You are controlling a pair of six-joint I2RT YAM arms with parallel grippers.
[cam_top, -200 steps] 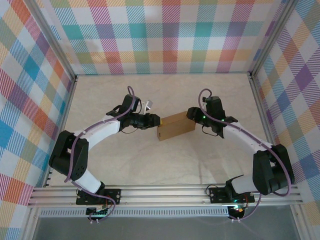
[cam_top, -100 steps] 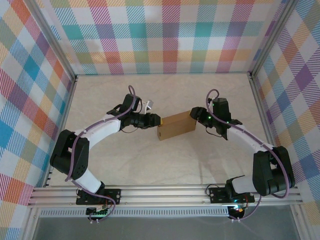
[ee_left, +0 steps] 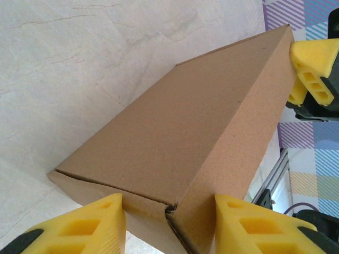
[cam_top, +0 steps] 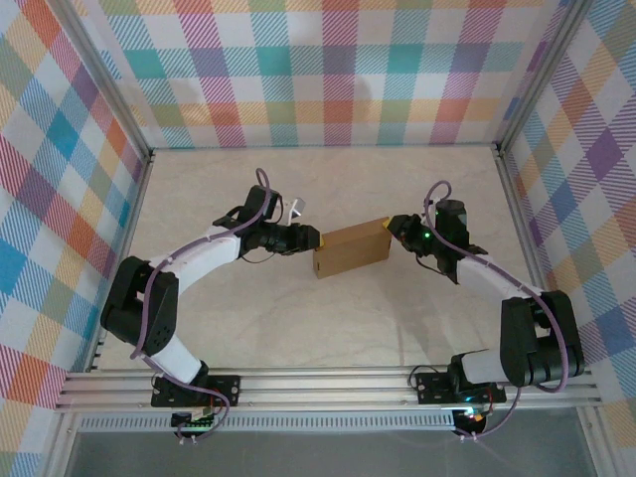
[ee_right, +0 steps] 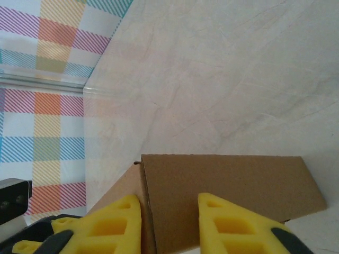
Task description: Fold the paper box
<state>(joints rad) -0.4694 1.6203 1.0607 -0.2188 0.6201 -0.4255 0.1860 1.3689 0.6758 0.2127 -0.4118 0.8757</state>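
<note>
**Top view.** The paper box (cam_top: 350, 250), closed up and plain brown, stands on the pale marbled desk (cam_top: 397, 328) near its middle, skewed so that its right end points far. The left fingers (cam_top: 314, 239) meet its left end and the right fingers (cam_top: 388, 224) its far right corner. The left arm (cam_top: 199, 253) and the right arm (cam_top: 487, 278) curve in from the near corners. They take up the ground on either side of the box. Bare desk lies open between box and far plaid wall (cam_top: 338, 70), and between box and the near aluminium rails (cam_top: 328, 383). Side walls stand well apart from the box.

**Left wrist view.** The left fingers (ee_left: 85, 225) straddle the near end corner of the box (ee_left: 185, 137), cardboard touching both pads: closed on it. The box stands on the desk (ee_left: 79, 63) on its long narrow side. The right fingers (ee_left: 315, 63) press at its far corner, before a plaid wall (ee_left: 312, 21).

**Right wrist view.** The right fingers (ee_right: 106, 225) sit either side of a box (ee_right: 222, 185) corner with a narrow gap between them; I cannot tell whether they pinch it. Open desk (ee_right: 228, 79) runs to the wall (ee_right: 47, 63).
</note>
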